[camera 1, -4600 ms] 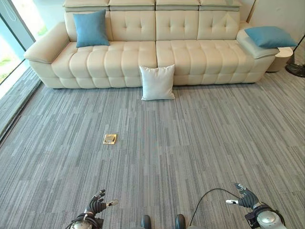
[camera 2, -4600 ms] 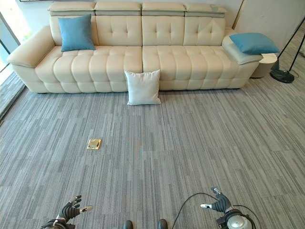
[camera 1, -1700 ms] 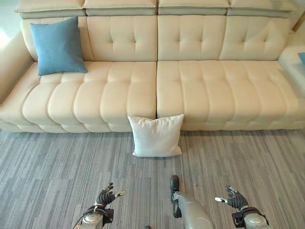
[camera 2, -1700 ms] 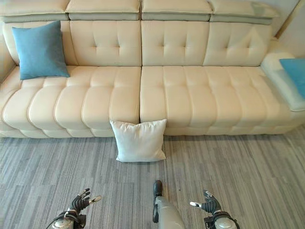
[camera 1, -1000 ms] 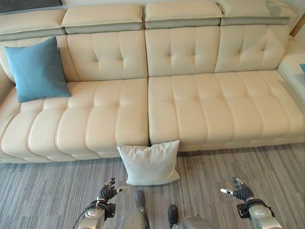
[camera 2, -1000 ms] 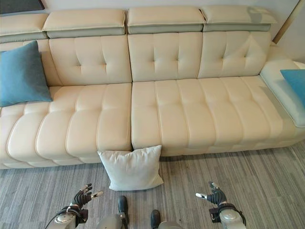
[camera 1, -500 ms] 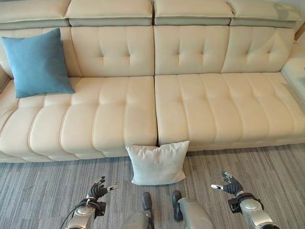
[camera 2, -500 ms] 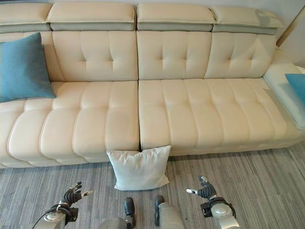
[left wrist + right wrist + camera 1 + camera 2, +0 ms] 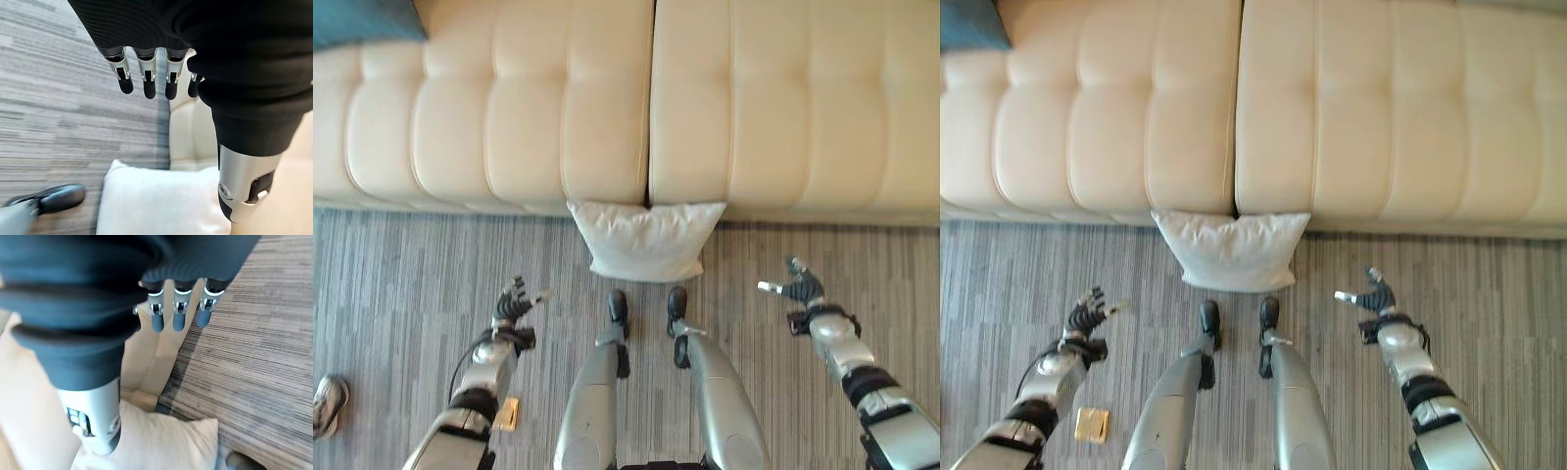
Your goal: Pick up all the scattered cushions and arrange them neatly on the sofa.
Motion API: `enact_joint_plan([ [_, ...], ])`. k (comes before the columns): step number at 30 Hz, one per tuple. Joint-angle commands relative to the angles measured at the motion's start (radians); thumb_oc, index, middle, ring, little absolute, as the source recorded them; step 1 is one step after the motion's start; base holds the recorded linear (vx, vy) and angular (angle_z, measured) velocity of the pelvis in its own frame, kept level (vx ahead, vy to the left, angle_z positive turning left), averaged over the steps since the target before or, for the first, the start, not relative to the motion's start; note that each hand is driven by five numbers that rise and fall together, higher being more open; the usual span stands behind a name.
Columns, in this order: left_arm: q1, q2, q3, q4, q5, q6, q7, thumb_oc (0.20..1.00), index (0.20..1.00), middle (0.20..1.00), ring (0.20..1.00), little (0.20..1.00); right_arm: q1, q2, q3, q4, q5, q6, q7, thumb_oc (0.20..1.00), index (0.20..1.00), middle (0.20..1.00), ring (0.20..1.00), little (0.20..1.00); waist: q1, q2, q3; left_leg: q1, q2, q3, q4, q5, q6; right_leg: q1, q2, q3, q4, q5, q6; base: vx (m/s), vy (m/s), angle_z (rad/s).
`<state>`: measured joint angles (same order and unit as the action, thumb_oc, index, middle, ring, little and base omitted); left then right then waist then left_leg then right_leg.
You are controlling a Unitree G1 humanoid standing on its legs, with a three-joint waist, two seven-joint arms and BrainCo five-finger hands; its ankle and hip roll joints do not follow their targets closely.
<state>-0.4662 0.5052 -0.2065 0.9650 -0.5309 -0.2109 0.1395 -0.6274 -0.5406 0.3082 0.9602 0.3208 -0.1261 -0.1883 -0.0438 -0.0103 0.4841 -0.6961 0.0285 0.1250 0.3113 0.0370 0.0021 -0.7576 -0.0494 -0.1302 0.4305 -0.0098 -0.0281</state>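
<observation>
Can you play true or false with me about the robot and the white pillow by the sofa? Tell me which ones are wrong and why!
1. The white cushion lies on the carpet, leaning against the front of the sofa. True.
2. The left robot hand is holding the white cushion. False: it is open and apart from the cushion, over the carpet.
3. The right robot hand is open with nothing in it. True.
4. The white cushion sits up on the sofa seat. False: it is down on the floor in front of the sofa.
5. A blue cushion shows at one corner, on the sofa. True.
</observation>
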Motion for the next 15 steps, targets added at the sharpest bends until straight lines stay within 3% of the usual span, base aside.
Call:
enact_joint_plan([
  [1,-0.125,0.101,-0.010,0.072,-0.045,-0.046,0.055,1.000,1.000,1.000,1.000,1.000,-0.105,-0.035,0.060,0.095,0.119,-0.023,-0.064,1.000,1.000,1.000,1.000,1.000,-0.016,-0.003,-0.033,-0.154,0.015,0.030,0.201,-0.149,-0.025,-0.132,-0.026,0.046,0.069,-0.035,0.101,-0.13,0.004,-0.02],
  [8,-0.408,0.170,-0.116,0.138,-0.076,-0.044,0.079,1.000,1.000,1.000,1.000,1.000,-0.436,-0.016,0.155,0.208,0.203,-0.022,-0.120,1.000,1.000,1.000,1.000,1.000,-0.011,0.025,-0.016,-0.496,0.021,0.006,0.422,-0.189,-0.018,-0.443,-0.031,0.059,0.275,-0.083,0.086,-0.03,-0.017,-0.05],
  [9,-0.408,0.170,-0.116,0.138,-0.077,-0.044,0.079,1.000,1.000,1.000,1.000,1.000,-0.437,-0.016,0.155,0.208,0.203,-0.023,-0.120,1.000,1.000,1.000,1.000,1.000,-0.011,0.025,-0.017,-0.499,0.021,0.006,0.423,-0.189,-0.018,-0.445,-0.031,0.059,0.276,-0.083,0.086,0.00,-0.015,0.08],
  [15,-0.633,0.132,-0.256,0.131,-0.065,-0.050,0.095,1.000,1.000,1.000,1.000,1.000,-0.628,0.129,0.290,0.148,0.223,-0.055,-0.147,1.000,1.000,1.000,1.000,1.000,0.017,0.042,-0.035,-0.647,-0.001,0.007,0.530,-0.213,0.000,-0.598,-0.025,0.070,0.391,-0.111,0.070,0.01,-0.003,0.06],
])
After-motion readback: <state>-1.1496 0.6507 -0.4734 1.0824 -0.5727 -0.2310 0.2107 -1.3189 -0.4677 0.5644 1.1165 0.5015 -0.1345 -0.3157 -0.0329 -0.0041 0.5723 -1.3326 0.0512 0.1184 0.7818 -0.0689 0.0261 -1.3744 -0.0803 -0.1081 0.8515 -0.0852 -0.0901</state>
